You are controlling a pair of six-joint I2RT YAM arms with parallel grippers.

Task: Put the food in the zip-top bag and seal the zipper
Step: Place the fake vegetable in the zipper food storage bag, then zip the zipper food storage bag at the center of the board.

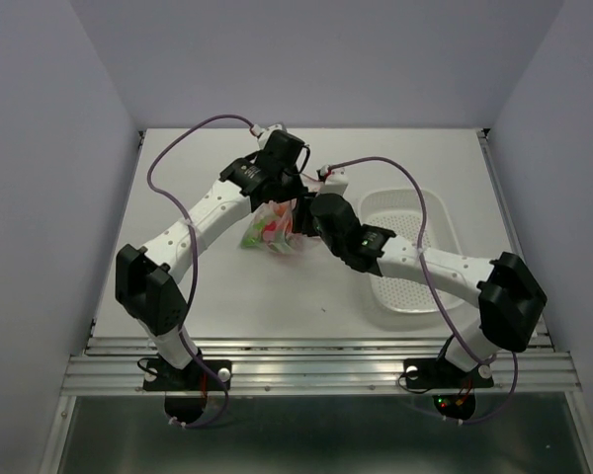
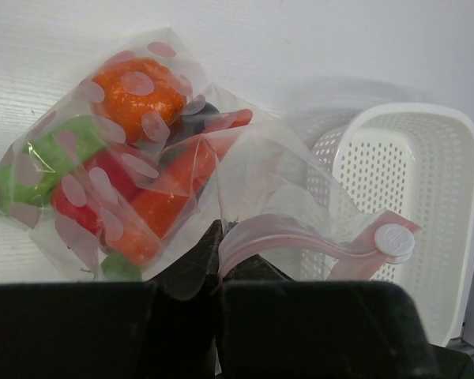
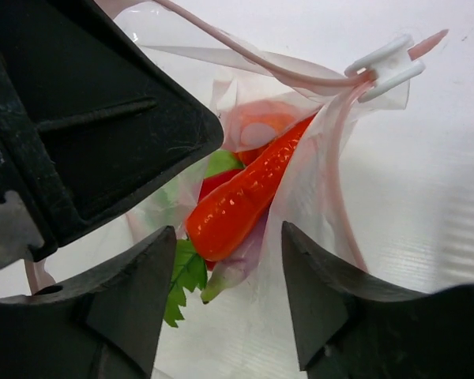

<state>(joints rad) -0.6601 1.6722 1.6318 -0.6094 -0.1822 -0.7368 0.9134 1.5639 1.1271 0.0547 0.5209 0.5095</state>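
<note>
The zip-top bag (image 2: 245,170) lies on the white table, clear with pink dots. Inside it are the orange pumpkin (image 2: 138,95), green pod (image 2: 51,158), red pepper (image 2: 95,185), carrot (image 2: 170,189) and dark eggplant (image 2: 204,110). My left gripper (image 2: 217,257) is shut on the pink zipper strip (image 2: 300,237) at the bag's mouth; the white slider (image 2: 395,241) sits at the strip's far end. My right gripper (image 3: 229,272) is open, its fingers either side of the carrot's (image 3: 245,197) thick end and green top at the open mouth, not touching it.
The white perforated basket (image 1: 415,286) stands right of the bag (image 1: 267,235), close to the right arm. In the top view both grippers, left (image 1: 289,202) and right (image 1: 311,222), crowd over the bag mid-table. The left gripper's black body (image 3: 87,118) fills the right wrist view's upper left.
</note>
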